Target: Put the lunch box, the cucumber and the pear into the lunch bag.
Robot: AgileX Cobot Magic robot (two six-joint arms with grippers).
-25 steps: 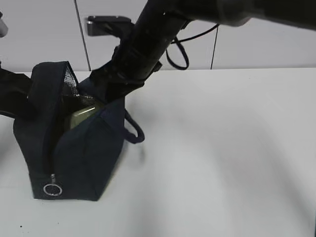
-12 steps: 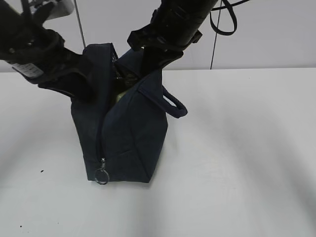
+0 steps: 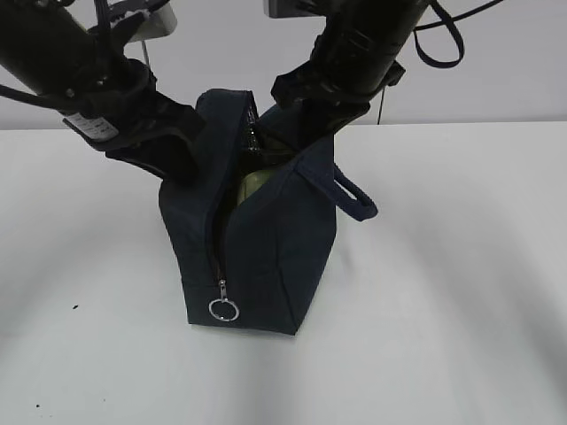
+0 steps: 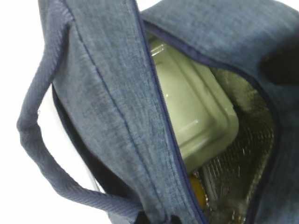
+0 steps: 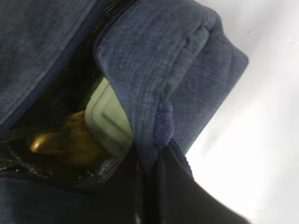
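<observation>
Arms reach in from both upper corners of the exterior view onto the lunch bag (image 3: 257,257), which stands upright on the white table (image 3: 443,292). Furthest left, the left arm (image 3: 89,80) comes down at a slant, and the left gripper (image 3: 182,150) presses against the bag's left top edge; its fingers are hard to pick out against the dark fabric, but they are clenched on the cloth. The bag's end panel faces the camera, with the zipper (image 3: 213,248) running down it to a round metal ring pull (image 3: 223,309) near the table. The top gapes open, and the pale green lid of the lunch box (image 3: 252,181) shows in the gap (tilted rather than flat). In the left wrist view the lunch box (image 4: 196,112) lies inside against the silvery lining (image 4: 252,154), with a sliver of yellow just below it, too little to name. A loop handle (image 4: 42,140) hangs outside the near wall. The right wrist view shows the box lid's corner (image 5: 110,121) touching the brownish-gold pear (image 5: 65,140), which sits beside it within the bag. To the right, the right gripper (image 3: 306,119) meets the bag's right top edge beside the other handle (image 3: 354,195); its fingers are closed on the fabric
</observation>
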